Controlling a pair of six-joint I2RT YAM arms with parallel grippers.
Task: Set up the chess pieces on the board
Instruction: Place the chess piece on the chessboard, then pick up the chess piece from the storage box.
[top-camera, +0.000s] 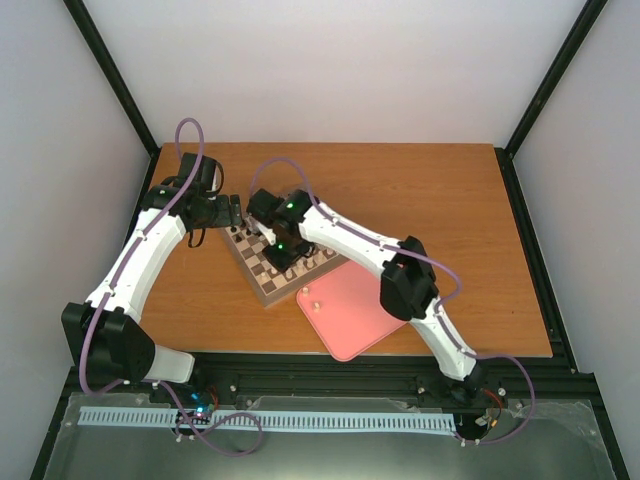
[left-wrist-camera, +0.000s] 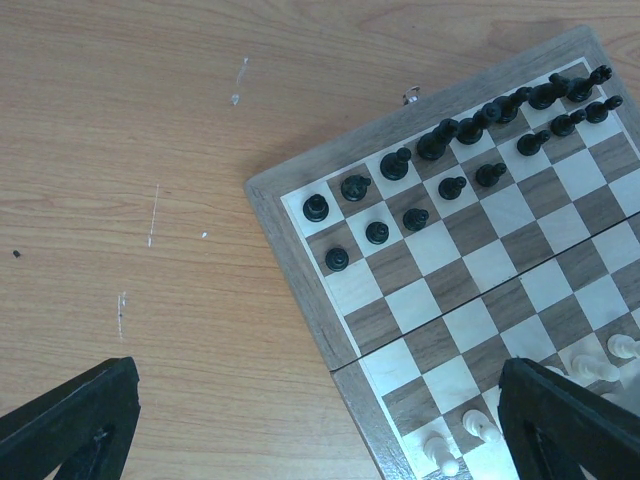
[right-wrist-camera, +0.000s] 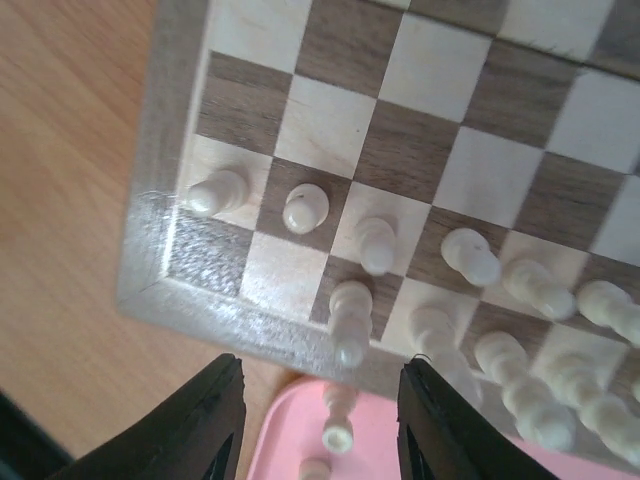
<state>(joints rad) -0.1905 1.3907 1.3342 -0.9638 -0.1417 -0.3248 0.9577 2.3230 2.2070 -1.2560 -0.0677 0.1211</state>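
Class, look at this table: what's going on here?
A chess set is being laid out. The black pieces stand in two rows at one end of the board; most pale pieces are lined up at the other. A couple of pale ones wait on the pink tray. The right claw hangs open and empty over the board's edge by the tray; the left claw, also open, hovers near the black end.

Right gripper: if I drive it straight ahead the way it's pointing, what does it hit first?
Most likely the pale chess piece on the pink tray, framed between the fingers of the open right gripper, just off the edge of the board. Depth is unclear.
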